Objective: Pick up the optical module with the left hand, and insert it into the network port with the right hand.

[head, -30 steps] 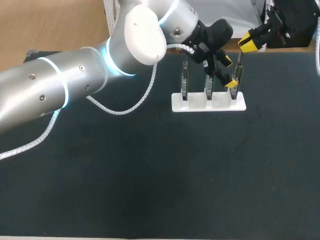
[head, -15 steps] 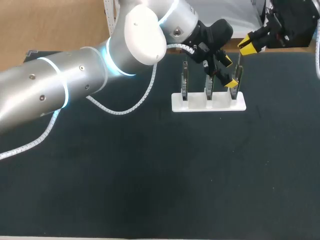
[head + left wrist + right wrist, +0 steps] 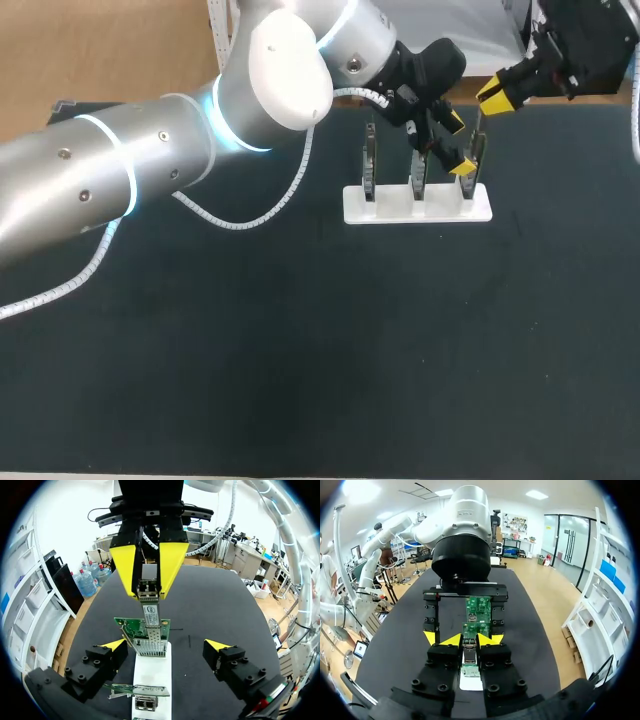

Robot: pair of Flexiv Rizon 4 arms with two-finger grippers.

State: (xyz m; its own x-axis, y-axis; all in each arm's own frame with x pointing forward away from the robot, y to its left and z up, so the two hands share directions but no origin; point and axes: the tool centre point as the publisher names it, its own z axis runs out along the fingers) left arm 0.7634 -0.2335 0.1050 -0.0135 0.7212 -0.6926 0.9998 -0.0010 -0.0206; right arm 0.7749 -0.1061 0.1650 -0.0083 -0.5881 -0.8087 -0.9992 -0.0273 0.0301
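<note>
Optical module (image 3: 148,590) is a small silver metal block with a pale label strip along its body. It stands upright, pinched from two sides by the yellow tips of the right gripper (image 3: 466,640). It hangs over the top edge of a green network card (image 3: 131,626), and its lower end reaches down to the card's metal port (image 3: 150,648); how far it sits inside I cannot tell. The card stands in the right-hand slot of a white stand (image 3: 380,205) near the far edge of the table (image 3: 300,350), towards its right corner. The left gripper (image 3: 166,645) has its fingers spread wide, one either side of the card, touching nothing.
</note>
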